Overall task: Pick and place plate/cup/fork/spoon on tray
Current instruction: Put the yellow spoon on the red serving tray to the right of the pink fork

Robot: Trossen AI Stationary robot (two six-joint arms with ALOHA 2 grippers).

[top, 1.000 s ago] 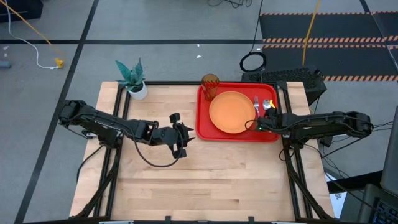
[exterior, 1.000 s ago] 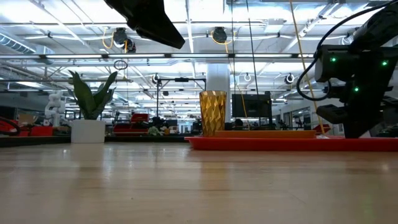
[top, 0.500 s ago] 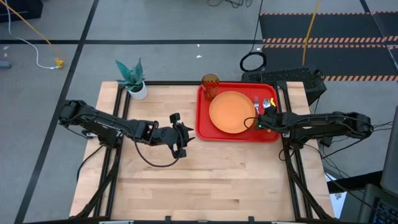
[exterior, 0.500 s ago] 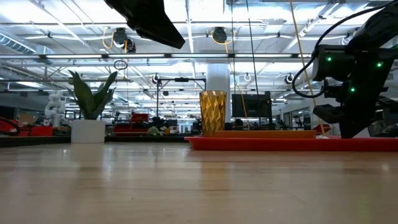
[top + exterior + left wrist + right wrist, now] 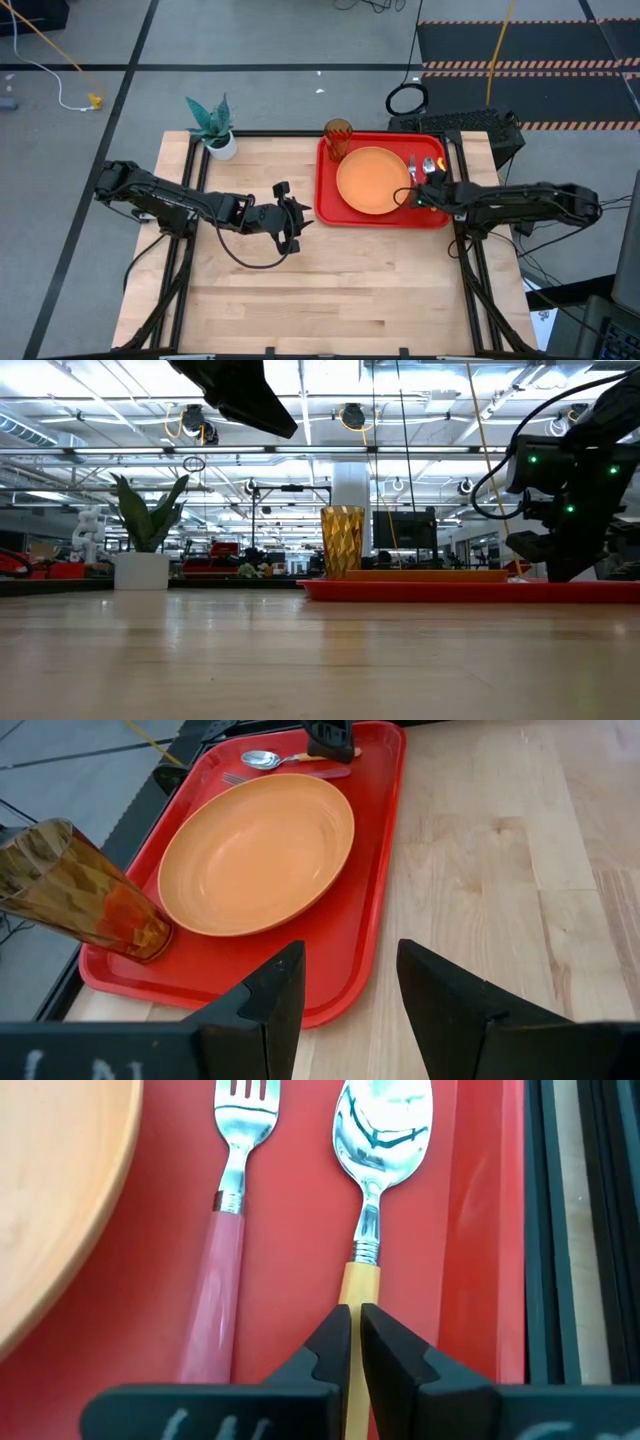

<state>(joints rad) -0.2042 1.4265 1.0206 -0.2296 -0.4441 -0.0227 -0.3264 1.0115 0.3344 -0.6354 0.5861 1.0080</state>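
Almost done: everything sits on the tray.

The spoon (image 5: 372, 1200) lies on the red tray (image 5: 328, 212), its handle pinched by the right gripper (image 5: 353, 1342); fork (image 5: 228, 1220), plate (image 5: 372, 180) and cup (image 5: 337, 135) lie beyond. Only letting go is left. The left gripper (image 5: 345, 985) waits, spread.

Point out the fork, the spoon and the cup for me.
fork (image 5: 215, 1295): right wrist view, on the middle of its pink handle.
spoon (image 5: 382, 1130): right wrist view, on the silver bowl.
cup (image 5: 80, 895): left wrist view, on its amber side wall.
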